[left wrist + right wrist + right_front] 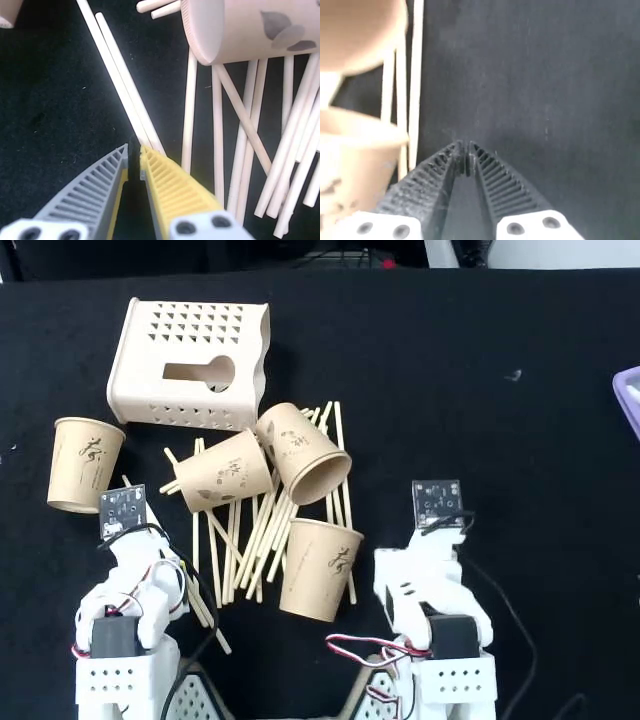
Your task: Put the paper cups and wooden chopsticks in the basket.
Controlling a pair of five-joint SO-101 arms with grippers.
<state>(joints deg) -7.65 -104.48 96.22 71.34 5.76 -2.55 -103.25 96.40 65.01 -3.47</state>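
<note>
The beige perforated basket lies tipped over at the back left of the black table. Several paper cups lie around it: one apart at the left, two on their sides in the middle, and one nearer the arms. Wooden chopsticks lie scattered under and between the middle cups. My left gripper is shut, low over two chopsticks, close to a cup's base. My right gripper is shut over bare cloth, with a cup and chopsticks beside it.
Both arm bases stand at the table's near edge, the left arm near the pile and the right arm right of it. A purple object pokes in at the right edge. Black cloth covers the table's right half.
</note>
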